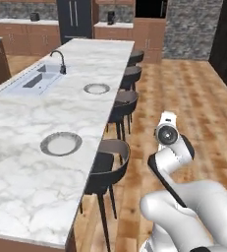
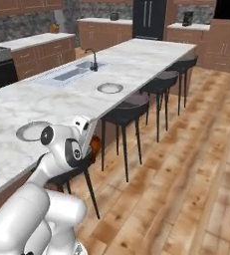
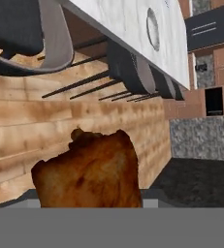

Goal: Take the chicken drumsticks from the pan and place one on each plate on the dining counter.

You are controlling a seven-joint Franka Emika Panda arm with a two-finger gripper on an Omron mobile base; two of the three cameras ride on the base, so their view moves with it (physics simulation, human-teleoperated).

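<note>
A golden-brown chicken drumstick sits low in the centre of the hand view, right at the gripper, whose jaws appear clenched on it; in the right base view a sliver of brown shows at the hand, lower left, beside the stools. Both plates are bare: the near plate at left centre of the left base view, the far plate above it, both on the dining counter. The step in hand looks like carrying. To do it well, lift the hand clear above the marble edge before swinging over the near plate, keep the grip firm, then lower onto the plate's middle before letting go.
</note>
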